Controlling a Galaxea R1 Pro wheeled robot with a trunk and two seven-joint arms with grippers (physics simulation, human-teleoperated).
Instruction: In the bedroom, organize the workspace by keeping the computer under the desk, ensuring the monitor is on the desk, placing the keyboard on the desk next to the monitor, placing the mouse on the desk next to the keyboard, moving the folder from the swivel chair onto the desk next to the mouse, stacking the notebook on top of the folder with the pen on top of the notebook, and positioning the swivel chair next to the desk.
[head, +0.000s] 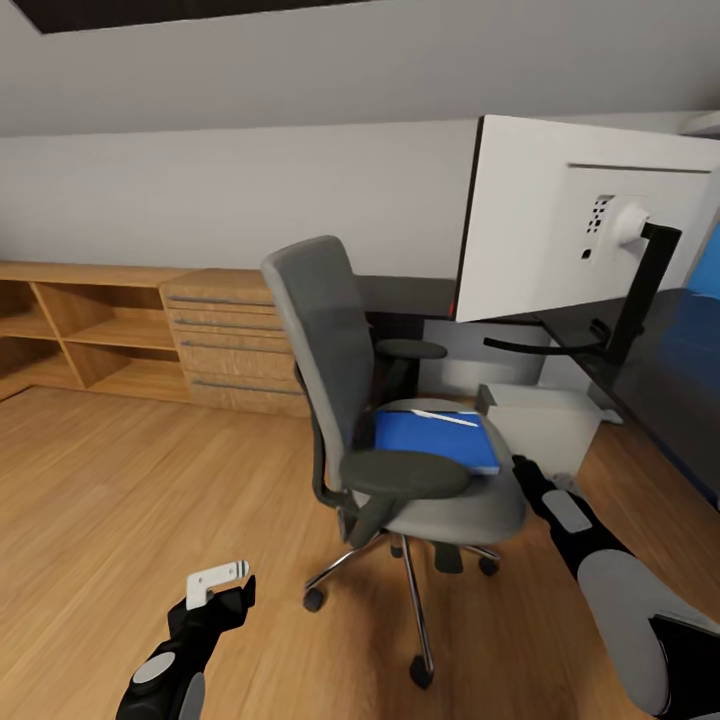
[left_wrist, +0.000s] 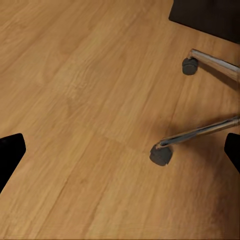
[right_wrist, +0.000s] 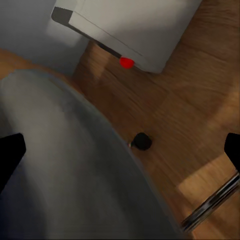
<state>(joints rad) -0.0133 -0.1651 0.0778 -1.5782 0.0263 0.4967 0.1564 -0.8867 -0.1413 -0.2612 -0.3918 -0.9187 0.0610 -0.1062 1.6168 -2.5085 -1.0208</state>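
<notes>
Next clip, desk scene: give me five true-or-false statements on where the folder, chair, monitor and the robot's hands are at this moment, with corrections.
1. The blue folder lies on the seat of the swivel chair. True.
2. A thin whitish pen lies on top of the folder. True.
3. The monitor shows its black screen to the head camera. False: its white back faces the camera.
4. The left hand grips a chair armrest. False: it hangs over bare wood floor, its fingers apart and holding nothing.
5. The computer stands on the floor beyond the chair, under the desk. True.
</notes>
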